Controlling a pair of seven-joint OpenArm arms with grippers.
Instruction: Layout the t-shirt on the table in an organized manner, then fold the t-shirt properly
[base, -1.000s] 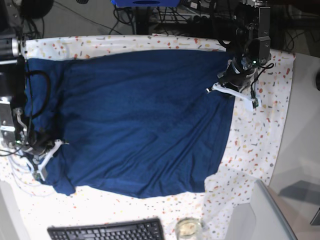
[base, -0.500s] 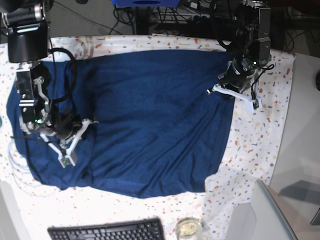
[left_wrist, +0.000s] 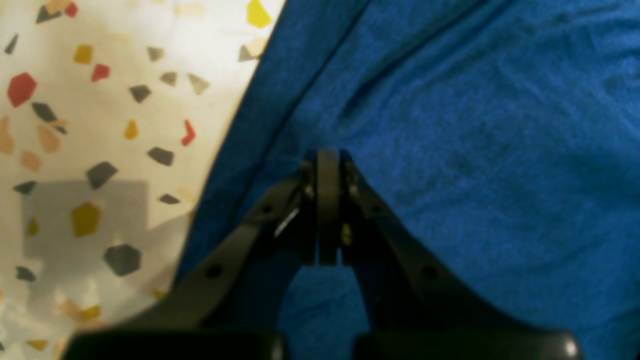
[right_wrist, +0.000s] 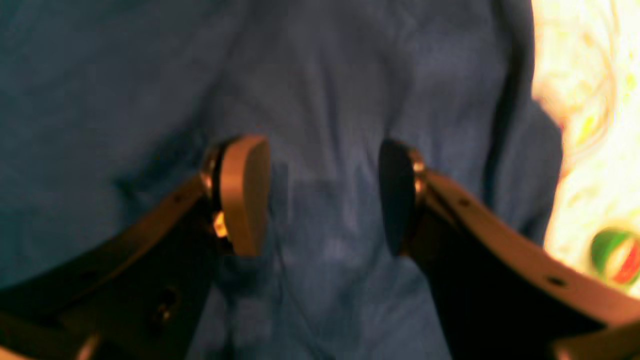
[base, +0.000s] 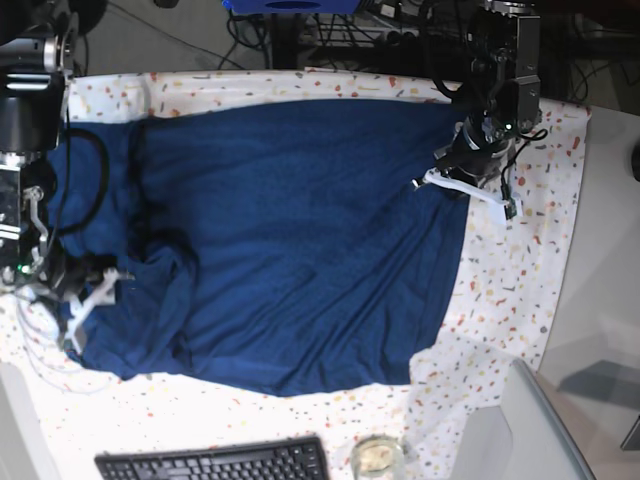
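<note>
Fabric fills most of the base view: the large plain dark navy-blue t-shirt (base: 300, 240) lies spread across the wide flat table (base: 520, 290) with its white cloth flecked in red, orange, yellow and grey. The garment reaches from the left edge of the frame to about two thirds of the way right, with bare speckled cloth showing along the top, the right side and the bottom. Its left part is rumpled, with folds running down from the upper left toward the lower left, while the middle lies fairly flat.

The left gripper (base: 462, 183) sits at the upper right of the base view, at the shirt's right edge. In the left wrist view the left gripper (left_wrist: 327, 165) has its jaws pressed together; they look clenched on a ridge of the blue fabric, though blur makes the pinched cloth itself hard to make out. The shirt's hem (left_wrist: 240, 135) runs diagonally beside it, with the speckled table (left_wrist: 100, 125) to the left.

The right gripper (base: 85, 300) is at the lower left of the base view, over the crumpled left part of the shirt. In the right wrist view the right gripper (right_wrist: 325, 195) stands released, its two pads well apart with wrinkled fabric (right_wrist: 320, 125) visible between them and nothing held.
</note>
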